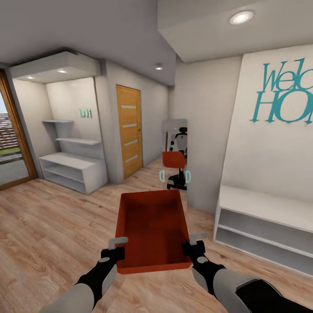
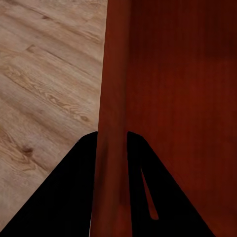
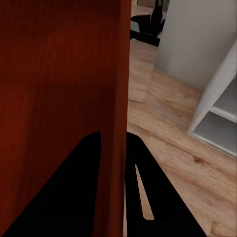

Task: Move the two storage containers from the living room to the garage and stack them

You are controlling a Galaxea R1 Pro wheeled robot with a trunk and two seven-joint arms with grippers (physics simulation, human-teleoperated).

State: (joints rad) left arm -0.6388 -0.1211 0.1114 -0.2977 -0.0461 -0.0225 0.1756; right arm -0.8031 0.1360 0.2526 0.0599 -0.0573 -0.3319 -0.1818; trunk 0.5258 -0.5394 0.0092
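You have one red-orange storage container (image 1: 152,226) held up in front of the robot, open top facing up, its long side running away from you and its inside bare. It hangs above the light wood-plank flooring (image 1: 52,234), touching nothing but the two grippers.

Your left gripper (image 1: 116,248) pinches the container's left wall near the close corner. In the left wrist view the two dark fingers (image 2: 74,192) sit one on each side of that wall (image 2: 112,148), closed tight against it. Your right gripper (image 1: 194,244) does the same on the right wall near its close corner; the right wrist view shows its fingers (image 3: 74,192) straddling the wall (image 3: 112,123), pressed onto it.

Straight ahead, just beyond the container's far end, a tall mirror (image 1: 175,152) leans on the wall and shows the robot carrying the red bin. To the right stands a low white shelf bench (image 1: 261,226) under a slanted white panel with teal lettering (image 1: 284,93). To the left of the mirror is a wooden door (image 1: 129,130) with pale horizontal strips, then a white alcove with shelves (image 1: 71,161), and at the far left edge a wood-framed glass door (image 1: 11,139).
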